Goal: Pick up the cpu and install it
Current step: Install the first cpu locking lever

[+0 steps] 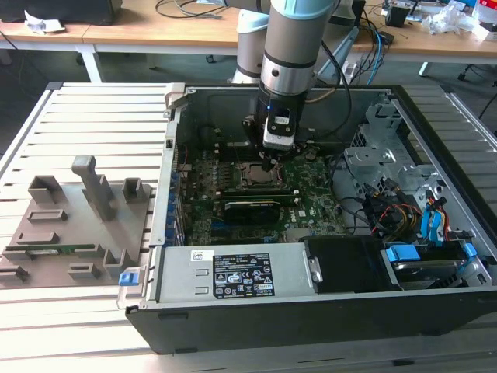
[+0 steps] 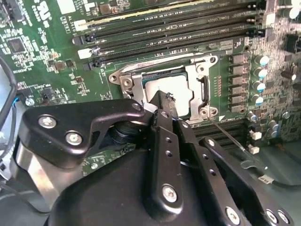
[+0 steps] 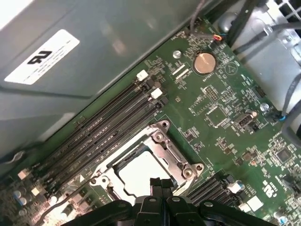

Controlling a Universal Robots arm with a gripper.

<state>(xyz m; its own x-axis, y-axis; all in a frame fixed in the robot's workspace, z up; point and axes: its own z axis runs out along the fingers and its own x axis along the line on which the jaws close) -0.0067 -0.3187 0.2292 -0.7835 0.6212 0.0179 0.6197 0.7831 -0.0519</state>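
1. The arm [image 1: 291, 47] reaches straight down into the open PC case [image 1: 311, 307]. The gripper [image 1: 268, 165] sits low over the motherboard [image 1: 311, 202], at the socket [image 1: 247, 177].
2. The cpu [image 2: 171, 89] lies flat inside the socket's metal frame [image 2: 126, 82], silver top up. The frame surrounds it on all sides. The first wrist view shows the same: the cpu [image 3: 141, 172] is a pale square inside the frame [image 3: 169, 150].
3. Gripper [image 2: 161, 96] vs cpu: the fingertips are directly above the chip, over the edge nearest the wrist cameras. Most of the metal top is exposed beyond them. I can't tell whether the tips touch it or sit just above it.
4. The fingers [image 3: 155, 182] are drawn together with only a thin seam between them. Nothing is visibly pinched, and the cpu is in the socket, not in the grip.
5. The memory slots [image 2: 164, 33] run parallel just beside the socket frame. A thin lever rod [image 2: 225, 136] sticks out from a corner of the socket.
6. The coin cell [image 3: 204, 62] is on the board, well apart from the socket.
7. The grey plastic tray [image 1: 70, 225] sits outside the case on the slatted table [image 1: 78, 326], at the exterior view's left, well away from the gripper.
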